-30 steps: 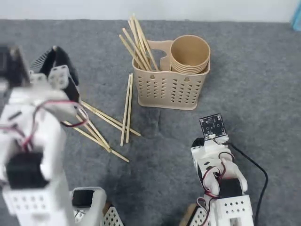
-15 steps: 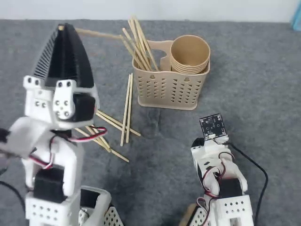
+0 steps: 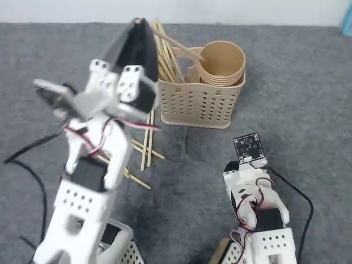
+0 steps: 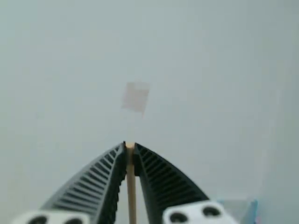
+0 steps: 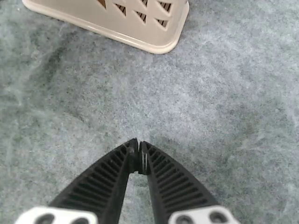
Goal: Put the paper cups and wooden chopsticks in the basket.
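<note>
My left gripper (image 3: 137, 23) is raised beside the beige basket (image 3: 198, 102), shut on a wooden chopstick (image 3: 179, 44) that slants over the basket toward the stacked paper cups (image 3: 222, 63). In the left wrist view the chopstick (image 4: 131, 186) stands pinched between the black fingers (image 4: 105, 182), against a pale wall. Several chopsticks (image 3: 165, 58) stand in the basket's other compartment. More chopsticks (image 3: 147, 137) lie on the grey mat to the basket's left. My right gripper (image 5: 138, 151) is shut with nothing in it, low over the mat in front of the basket (image 5: 140, 21).
The right arm's body (image 3: 256, 209) sits at the front right of the grey mat (image 3: 297, 110). A black cable (image 3: 22, 154) trails from the left arm across the mat on the left. Bare mat lies right of the basket.
The left arm has lifted and swung right from the loose chopsticks to the basket, carrying a chopstick whose far end now hangs over the basket. The right arm has stayed still.
</note>
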You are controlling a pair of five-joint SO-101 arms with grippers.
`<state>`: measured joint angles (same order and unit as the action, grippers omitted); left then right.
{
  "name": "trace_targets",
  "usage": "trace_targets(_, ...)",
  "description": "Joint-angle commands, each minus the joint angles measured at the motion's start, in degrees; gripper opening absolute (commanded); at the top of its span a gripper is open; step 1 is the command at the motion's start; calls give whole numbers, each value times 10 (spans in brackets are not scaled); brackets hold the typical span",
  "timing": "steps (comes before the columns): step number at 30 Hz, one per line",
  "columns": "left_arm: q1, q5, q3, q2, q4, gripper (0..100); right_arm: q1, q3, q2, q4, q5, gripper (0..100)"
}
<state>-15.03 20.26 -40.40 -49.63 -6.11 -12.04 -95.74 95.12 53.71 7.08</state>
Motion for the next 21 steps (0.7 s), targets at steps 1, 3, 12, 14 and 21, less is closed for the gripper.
trace_targets(1,-3,4,0,43,13,12,7,-11,6,5,-1,9)
trace_targets(3,-3,3,2,69,13,12,7,-11,6,5,-1,9)
trace_targets(12,3,5,52,69,13,12,7,-11,7,5,0,9)
trace_targets(14,1,5,71,59,13,12,7,-11,7,5,0,9)
trace_targets(21,7,6,138,51,11,12,7,-11,7,5,0,9)
